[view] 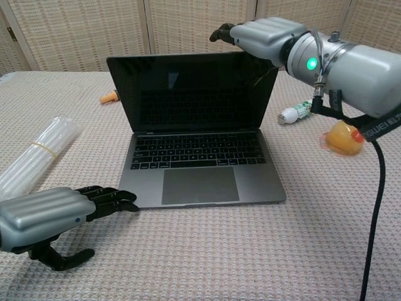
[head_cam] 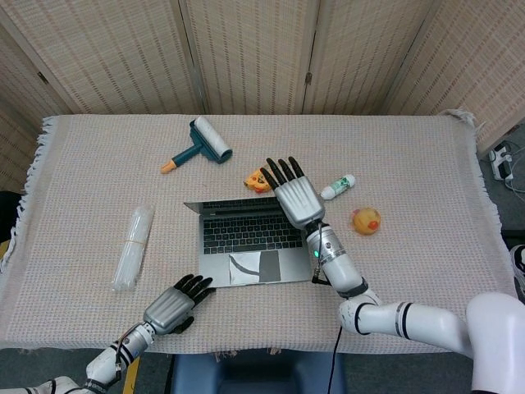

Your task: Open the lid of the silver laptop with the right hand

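The right hand [view: 266,36] is up at the top edge of the silver laptop [head_cam: 246,242], fingers [head_cam: 280,173] stretched out flat and side by side over the upper right corner of the lid; whether the palm or thumb actually touches the rim I cannot tell, since the contact side is hidden in both views; nothing is clasped in it; the laptop sits near the front middle of the cloth-covered table [head_cam: 410,148], lid raised to roughly upright, dark screen [view: 191,93] facing the robot, keyboard [view: 197,151] and trackpad [view: 200,185] fully on show; the left hand [view: 47,214] lies palm down on the cloth just off the laptop's front left corner, dark fingers extended loosely toward the base and apart from it, holding nothing; left of the laptop, well apart, lies a clear bundle of plastic tubes [head_cam: 134,246] bound with a band; behind the laptop, just past the lid, a yellow tape measure [head_cam: 256,181] peeks out beside the right hand's fingertips; farther back and to the left is a teal lint roller [head_cam: 199,145]; right of the laptop a small white bottle with a green label [head_cam: 337,187] lies on its side; nearer the robot than that bottle, a yellow rubber duck [head_cam: 366,220].
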`<state>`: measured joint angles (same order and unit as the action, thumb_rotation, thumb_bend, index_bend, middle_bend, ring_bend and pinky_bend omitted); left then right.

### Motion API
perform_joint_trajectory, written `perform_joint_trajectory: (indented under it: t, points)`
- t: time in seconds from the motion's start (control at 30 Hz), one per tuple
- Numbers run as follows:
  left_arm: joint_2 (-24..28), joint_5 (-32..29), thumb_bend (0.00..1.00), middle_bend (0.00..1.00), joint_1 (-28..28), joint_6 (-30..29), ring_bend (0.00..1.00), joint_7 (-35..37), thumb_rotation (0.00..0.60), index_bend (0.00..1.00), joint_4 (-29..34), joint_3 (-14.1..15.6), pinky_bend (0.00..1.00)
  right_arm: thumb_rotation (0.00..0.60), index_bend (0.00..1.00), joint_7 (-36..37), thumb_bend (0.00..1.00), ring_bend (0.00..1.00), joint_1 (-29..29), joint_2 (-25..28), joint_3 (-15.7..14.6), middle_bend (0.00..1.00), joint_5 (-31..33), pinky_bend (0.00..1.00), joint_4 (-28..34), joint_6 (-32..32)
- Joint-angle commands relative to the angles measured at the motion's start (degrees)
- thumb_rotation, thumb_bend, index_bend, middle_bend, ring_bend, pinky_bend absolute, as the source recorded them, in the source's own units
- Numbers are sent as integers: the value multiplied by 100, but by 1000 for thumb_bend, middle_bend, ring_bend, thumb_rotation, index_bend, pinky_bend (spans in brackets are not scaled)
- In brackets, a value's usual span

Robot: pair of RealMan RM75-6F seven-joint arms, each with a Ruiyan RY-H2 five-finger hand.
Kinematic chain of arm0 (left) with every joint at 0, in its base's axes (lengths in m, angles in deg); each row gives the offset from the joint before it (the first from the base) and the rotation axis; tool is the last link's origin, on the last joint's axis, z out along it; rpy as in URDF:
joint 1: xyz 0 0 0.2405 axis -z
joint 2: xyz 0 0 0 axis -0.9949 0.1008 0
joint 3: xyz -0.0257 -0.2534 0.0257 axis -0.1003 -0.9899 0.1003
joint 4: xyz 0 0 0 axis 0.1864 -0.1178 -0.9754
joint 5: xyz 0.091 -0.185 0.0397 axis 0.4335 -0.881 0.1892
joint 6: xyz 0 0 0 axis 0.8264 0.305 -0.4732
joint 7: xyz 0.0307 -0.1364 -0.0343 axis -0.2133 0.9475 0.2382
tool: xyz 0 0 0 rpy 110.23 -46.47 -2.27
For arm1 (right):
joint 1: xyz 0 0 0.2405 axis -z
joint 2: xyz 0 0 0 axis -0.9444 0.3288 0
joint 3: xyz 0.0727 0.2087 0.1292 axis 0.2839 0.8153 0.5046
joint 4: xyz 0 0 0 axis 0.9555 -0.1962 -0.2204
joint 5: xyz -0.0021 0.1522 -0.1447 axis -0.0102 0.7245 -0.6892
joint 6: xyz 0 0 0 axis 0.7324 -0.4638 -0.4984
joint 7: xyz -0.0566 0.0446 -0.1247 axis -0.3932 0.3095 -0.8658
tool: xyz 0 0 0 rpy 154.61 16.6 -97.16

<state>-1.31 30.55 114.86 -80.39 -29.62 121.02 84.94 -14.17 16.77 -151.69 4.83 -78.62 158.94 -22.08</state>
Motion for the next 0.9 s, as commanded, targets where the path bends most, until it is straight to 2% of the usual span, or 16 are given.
perform_joint_trajectory:
  t: [0.03,0.47,0.9]
  points:
    - [2,64,499,40,29,14,0,82,600,83,-45,21,0,600,0,41,599,0,-128,3,74,0,136,0,-165,88]
    - [-9,61,499,40,62,40,0,90,600,85,-50,27,0,600,0,112,599,0,-589,-167,220,0,819,0,-1059,348]
    - [6,39,499,41,57,28,0,71,600,86,-26,43,0,600,0,-224,599,0,-965,-357,234,0,1568,0,-1919,442]
